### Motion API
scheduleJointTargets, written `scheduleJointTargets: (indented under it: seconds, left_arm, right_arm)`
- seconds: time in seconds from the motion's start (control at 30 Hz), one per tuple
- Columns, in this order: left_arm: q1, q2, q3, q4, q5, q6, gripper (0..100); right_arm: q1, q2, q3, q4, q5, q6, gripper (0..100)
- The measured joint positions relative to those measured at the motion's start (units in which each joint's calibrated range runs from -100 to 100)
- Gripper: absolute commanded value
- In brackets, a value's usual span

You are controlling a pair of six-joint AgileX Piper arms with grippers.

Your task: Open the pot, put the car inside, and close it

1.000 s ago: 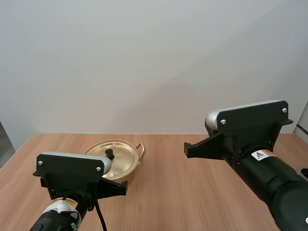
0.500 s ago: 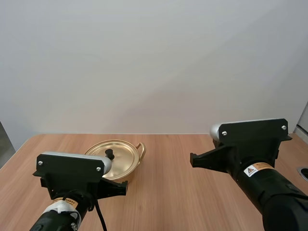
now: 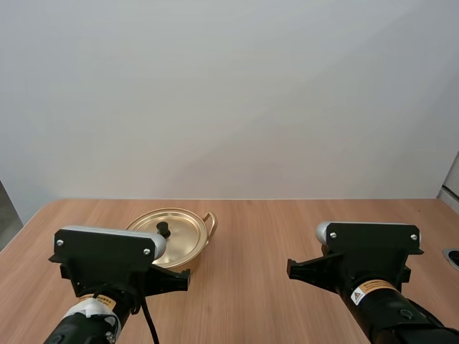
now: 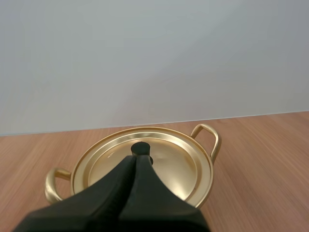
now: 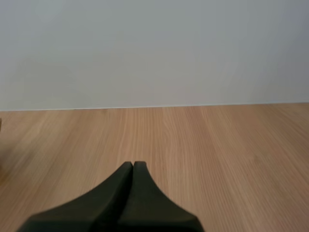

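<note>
- The left arm (image 3: 106, 259) stands at the near left of the wooden table (image 3: 251, 244). Its black bracket hides the near edge of the pot in the high view.
- A small orange-and-yellow label (image 3: 92, 299) sits on this arm just below the bracket — its print is too small to read.
- The left gripper (image 4: 135, 162) is closed on nothing. In the left wrist view its two black fingers lie pressed together as one dark wedge, low over the near part of the lid. The tips point at the knob, and I cannot tell whether they touch it.
- The pot (image 3: 195, 251) is shallow and gold-coloured, and stands upright on the left half of the table, toward the back edge.
- The lid (image 4: 176, 162) sits on the pot, with a round black knob (image 4: 141, 147) at its centre.
- The pot has two loop handles, one (image 4: 54, 181) on the side nearer the left arm and the other (image 4: 208, 137) on the far side.
- The right arm (image 3: 373, 251) stands at the near right of the table, well apart from the pot.
- A white sticker (image 3: 366, 290) with a yellow warning triangle lies on top of this arm — the writing beside the triangle cannot be read.
- The right gripper (image 5: 133, 166) is closed and empty, its fingers joined in one wedge over bare wood.
</note>
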Motion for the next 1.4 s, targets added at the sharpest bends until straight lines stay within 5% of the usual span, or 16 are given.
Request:
scheduleJointTargets:
  seconds: [1.2, 1.4]
  left_arm:
    - [0.0, 0.0, 0.0, 0.0, 0.35, 0.0, 0]
    - [0.0, 0.0, 0.0, 6.36, -0.03, -4.62, 0]
  right_arm:
    - [0.0, 0.0, 0.0, 0.0, 3.72, 0.14, 0]
    - [0.0, 0.0, 0.0, 0.0, 3.72, 0.14, 0]
